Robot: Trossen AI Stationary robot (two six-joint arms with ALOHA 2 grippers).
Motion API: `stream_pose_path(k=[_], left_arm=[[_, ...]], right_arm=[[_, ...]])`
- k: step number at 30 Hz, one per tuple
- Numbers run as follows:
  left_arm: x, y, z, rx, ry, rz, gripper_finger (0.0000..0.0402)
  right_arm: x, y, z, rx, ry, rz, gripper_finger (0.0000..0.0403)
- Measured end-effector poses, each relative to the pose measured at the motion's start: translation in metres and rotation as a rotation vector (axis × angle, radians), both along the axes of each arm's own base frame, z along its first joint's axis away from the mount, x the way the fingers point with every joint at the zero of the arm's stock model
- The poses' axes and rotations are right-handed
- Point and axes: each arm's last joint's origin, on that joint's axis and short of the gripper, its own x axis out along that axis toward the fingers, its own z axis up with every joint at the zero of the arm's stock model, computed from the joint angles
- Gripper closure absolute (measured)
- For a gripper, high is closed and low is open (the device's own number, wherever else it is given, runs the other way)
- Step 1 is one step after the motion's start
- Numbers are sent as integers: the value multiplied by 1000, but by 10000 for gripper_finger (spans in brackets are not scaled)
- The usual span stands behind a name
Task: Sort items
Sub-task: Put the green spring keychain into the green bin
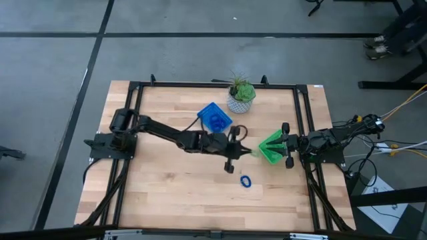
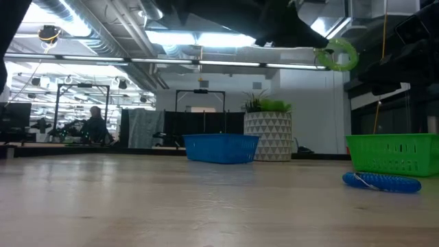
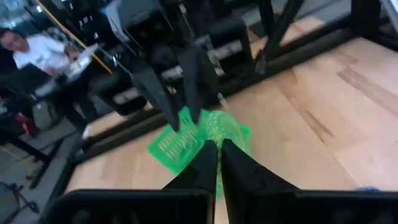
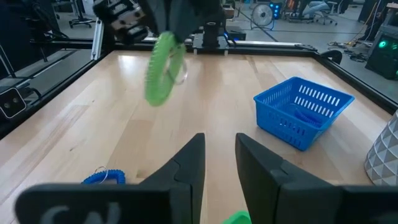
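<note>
A light green ring (image 2: 337, 53) hangs high above the table in my shut left gripper (image 3: 217, 144), which is close to the green tray (image 1: 269, 148) on its left side. The same ring (image 4: 163, 68) shows in the right wrist view. A blue ring (image 1: 246, 181) lies flat on the wood nearer the table's near edge. The square blue tray (image 1: 215, 119) sits flat at table centre with blue rings (image 4: 300, 117) inside. My right gripper (image 1: 279, 145) is well above the green tray. My left gripper pinches the green ring's band (image 3: 217, 132) between its two fingers, which point level toward the table's right. The ring is lifted clear and hangs below and in front of the fingertips (image 3: 231, 152). My right gripper comes level from the table's right with its fingers (image 3: 176, 119) in the air above the green tray. A bit of green (image 4: 236, 218) shows far back between them. The tray's base stays on the table.
A potted plant (image 1: 240, 97) in a white patterned pot stands at the far edge behind the blue tray. Dark frame rails (image 1: 133, 93) run along the table's sides. Bare wood lies on the left half and along the near edge. A person (image 3: 25, 46) sits beyond the table.
</note>
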Motion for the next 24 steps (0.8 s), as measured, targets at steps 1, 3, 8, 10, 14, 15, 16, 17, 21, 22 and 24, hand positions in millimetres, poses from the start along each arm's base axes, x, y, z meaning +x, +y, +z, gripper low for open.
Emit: stream_pose_path(k=[1, 3, 8, 10, 14, 15, 16, 17, 21, 22, 24], left_arm=[[1, 3, 2, 0, -17, -6, 397], [2, 10, 4, -8, -46, -11, 397], [5, 29, 8, -46, -82, -18, 397], [6, 35, 7, -76, -87, -22, 397], [9, 41, 0, -87, -78, -18, 398], [9, 41, -2, -85, -63, -15, 398], [9, 41, -4, -84, -54, -15, 398], [10, 41, -6, -83, -54, -15, 398], [14, 41, -18, -77, -30, 0, 398], [15, 40, -22, -73, -24, 3, 398], [17, 41, -29, -68, -21, 18, 398]], right_arm=[[0, 0, 0, 0, 0, 0, 313], [0, 0, 0, 0, 0, 0, 313], [0, 0, 0, 0, 0, 0, 313], [0, 0, 0, 0, 0, 0, 313], [0, 0, 0, 0, 0, 0, 313], [0, 0, 0, 0, 1, 0, 313], [0, 0, 0, 0, 0, 0, 313], [0, 0, 0, 0, 0, 0, 313], [0, 0, 0, 0, 0, 0, 313], [0, 0, 0, 0, 0, 0, 313], [0, 0, 0, 0, 0, 0, 313]])
